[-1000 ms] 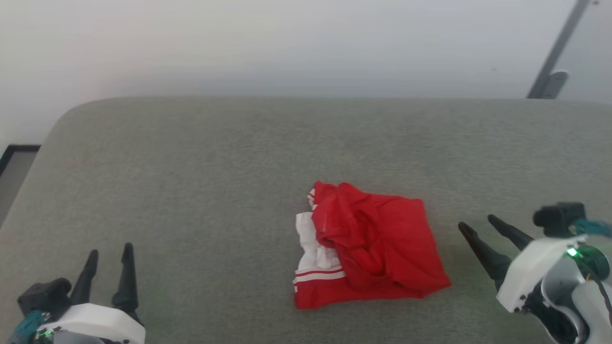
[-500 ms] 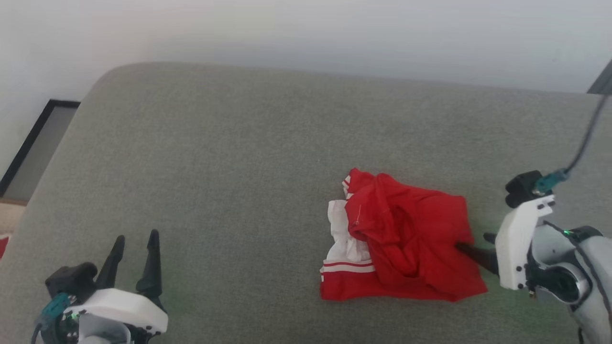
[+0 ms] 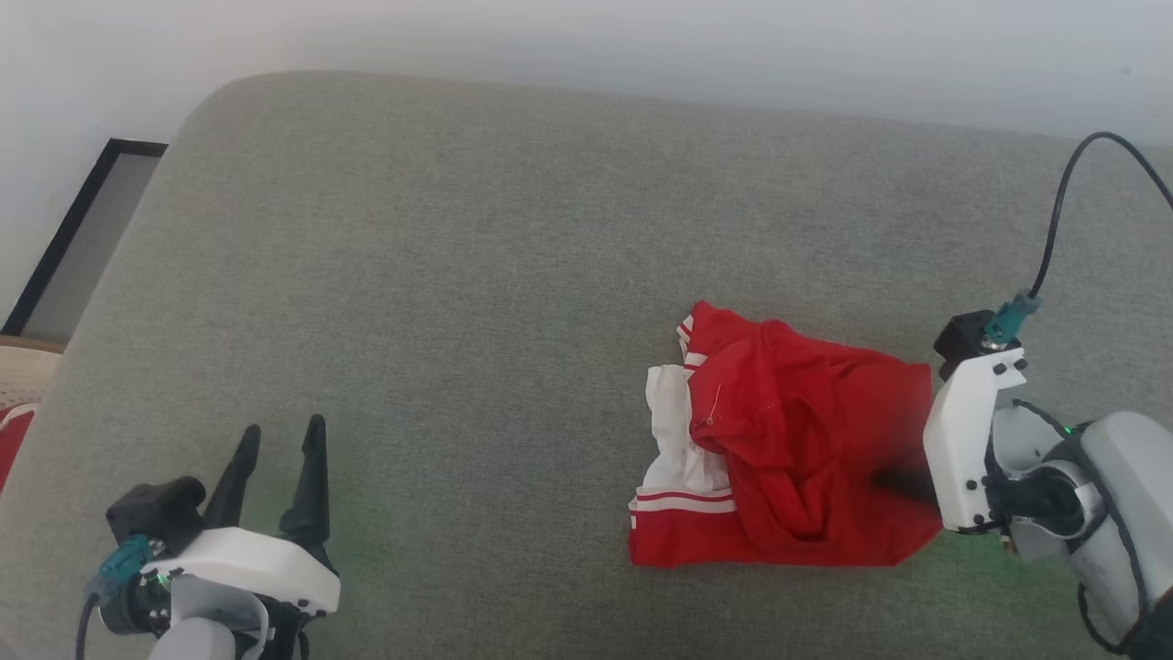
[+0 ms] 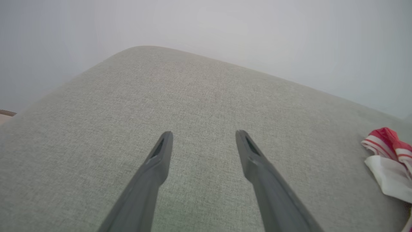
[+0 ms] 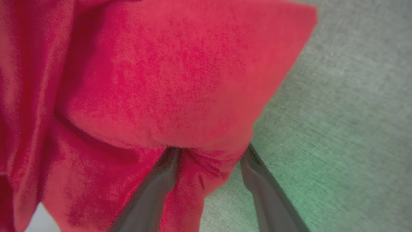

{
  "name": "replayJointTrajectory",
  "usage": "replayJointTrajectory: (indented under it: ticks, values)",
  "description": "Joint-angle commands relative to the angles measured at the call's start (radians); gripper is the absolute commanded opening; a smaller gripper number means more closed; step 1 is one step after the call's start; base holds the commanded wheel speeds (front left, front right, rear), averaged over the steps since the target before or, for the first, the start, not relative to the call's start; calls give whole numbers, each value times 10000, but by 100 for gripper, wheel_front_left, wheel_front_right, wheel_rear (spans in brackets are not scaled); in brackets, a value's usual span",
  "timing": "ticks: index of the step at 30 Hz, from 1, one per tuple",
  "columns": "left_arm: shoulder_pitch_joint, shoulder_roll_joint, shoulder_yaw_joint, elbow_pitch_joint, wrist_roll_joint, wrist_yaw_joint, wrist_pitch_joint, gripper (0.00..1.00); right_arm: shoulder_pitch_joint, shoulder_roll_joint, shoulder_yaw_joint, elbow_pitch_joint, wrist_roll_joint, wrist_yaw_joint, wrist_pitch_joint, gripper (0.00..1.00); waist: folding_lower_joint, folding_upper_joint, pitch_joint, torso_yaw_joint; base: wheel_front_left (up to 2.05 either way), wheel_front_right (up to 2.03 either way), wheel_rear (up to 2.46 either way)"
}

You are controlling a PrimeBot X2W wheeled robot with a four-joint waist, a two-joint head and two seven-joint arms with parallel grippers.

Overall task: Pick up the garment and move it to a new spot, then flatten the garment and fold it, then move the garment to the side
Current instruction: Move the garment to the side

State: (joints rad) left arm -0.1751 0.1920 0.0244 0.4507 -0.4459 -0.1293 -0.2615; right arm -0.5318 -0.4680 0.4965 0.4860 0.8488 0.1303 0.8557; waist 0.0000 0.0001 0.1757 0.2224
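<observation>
Right gripper: your right gripper (image 3: 900, 482) has its two long dark fingers (image 5: 264, 193) spread apart. They straddle a loose fold at the right edge of the crumpled red garment (image 3: 806, 440) with a white sleeve and white-red striped trim. Cloth sits between the fingers and covers the tips, and it doesn't look pinched.
What changed there: a second ago that gripper sat off to the right, clear of the garment. Half a second ago the fingers had just reached its edge, and now they're buried in it.
Garment: it's bunched in a heap on the grey woven upholstered surface (image 3: 440, 275), right of the middle in the head view, with the white sleeve part on its left side. The heap's shape looks pretty much as it did a second ago.
Left gripper: your left gripper (image 3: 282, 427) has its fingers wide apart and holds nothing. It sits low at the near left, well apart from the garment, in the same pose as a second ago.
Camera: heads up, the whole head view has shifted, so the garment's new place in frame comes from the camera, not the cloth.
Further out: a black cable (image 3: 1054, 229) arcs up from the right wrist. A dark-framed panel (image 3: 82, 238) stands past the surface's left corner, by the pale wall (image 3: 586, 37).
</observation>
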Motion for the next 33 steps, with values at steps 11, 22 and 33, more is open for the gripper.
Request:
replayJointTrajectory:
  ticks: [11, 22, 33]
  values:
    - [-418, 132, 71, -165, 89, -14, -42, 100, 129, -421, -661, -973, -30, 2, -65, 0, 0, -1, 210, -576, 0, 0, 0]
    - [-1069, 390, -221, -242, 196, -14, -44, 100, -71, -1533, -2066, -1273, -581, 2, -479, 0, 0, -1, 666, -1855, 0, 0, 0]
    - [-1988, 657, -889, -210, 301, -14, -42, 100, -909, -2478, -2605, -543, -1322, 2, -1573, 0, 0, -1, 1223, -2994, 0, 0, 0]
